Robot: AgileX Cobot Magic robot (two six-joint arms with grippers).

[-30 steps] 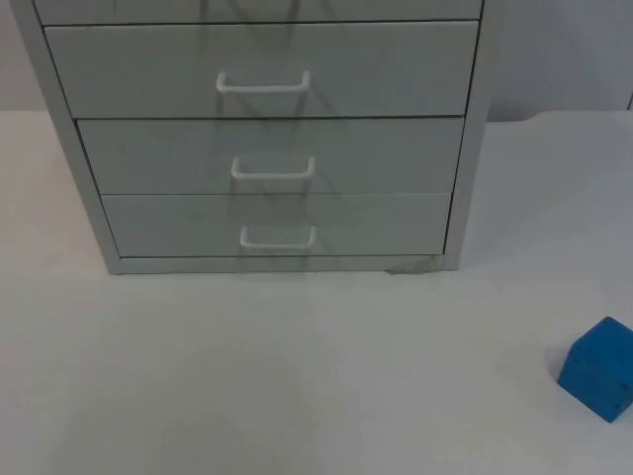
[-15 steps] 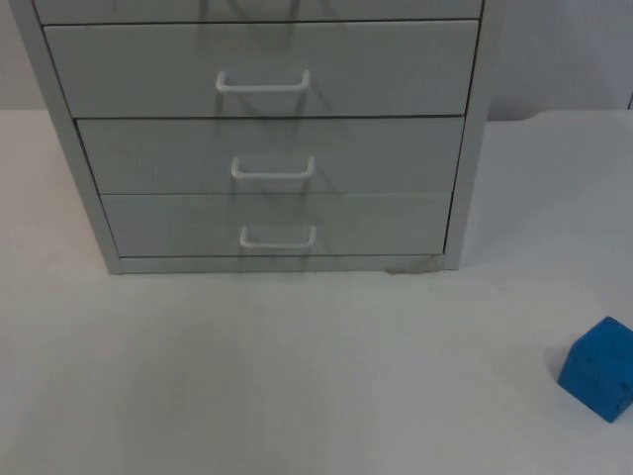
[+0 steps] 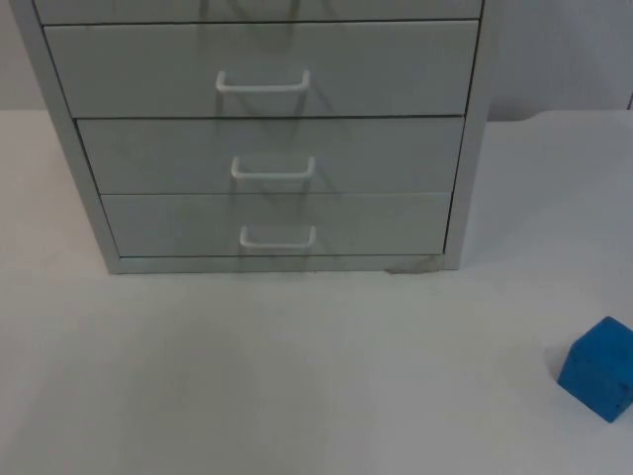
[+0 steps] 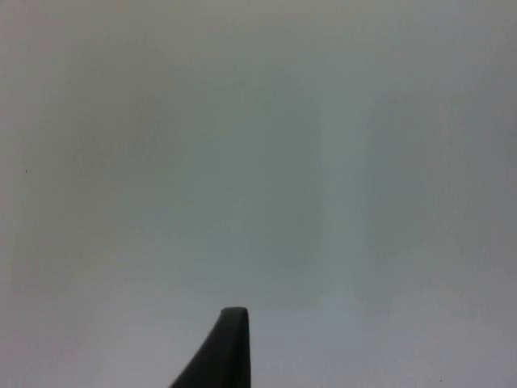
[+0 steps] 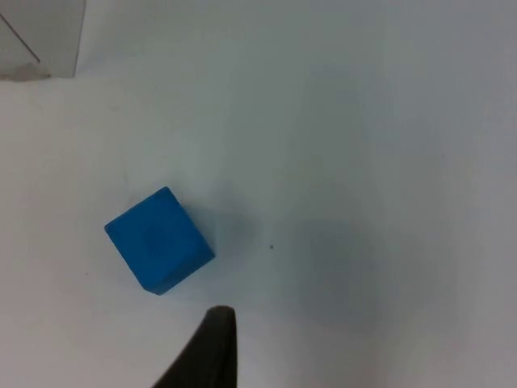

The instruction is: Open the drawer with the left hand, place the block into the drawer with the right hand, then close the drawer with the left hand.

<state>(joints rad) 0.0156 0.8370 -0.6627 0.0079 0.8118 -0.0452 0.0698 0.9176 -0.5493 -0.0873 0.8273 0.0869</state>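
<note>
Spreading across every view, the white desk (image 3: 297, 376) carries the rest, ending at the grey partition wall (image 3: 554, 49) behind. On it, toward the back and left of the middle in the top view, stands a pale grey drawer cabinet (image 3: 475, 148) whose front faces the camera. Three drawer fronts show in full, one above another, all flush with the frame and so shut: the upper drawer (image 3: 129, 69), the middle drawer (image 3: 148, 156) and the lowest drawer (image 3: 158, 226). Each bears a white loop handle at its centre: the upper handle (image 3: 263, 83), the middle handle (image 3: 274, 169) and the lowest handle (image 3: 278, 237). A small dark scuff (image 3: 413, 264) marks the cabinet's base near its right front corner.

The blue block (image 3: 599, 369) sits on the desk well apart from the cabinet, off to the right and nearer the camera, cut by the picture's right edge in the top view. In the right wrist view the same block (image 5: 159, 239) rests flat on the desk, turned so that one flat side faces the cabinet's corner (image 5: 40, 36), which lies well away from it.

The right pincer hovers over the desk near the block without touching it; one black fingertip (image 5: 212, 343) shows just beside the block, and whether the pincer is open or closed cannot be told. The left pincer hangs over bare desk, one black fingertip (image 4: 226, 347) in sight, its state likewise impossible to tell.
</note>
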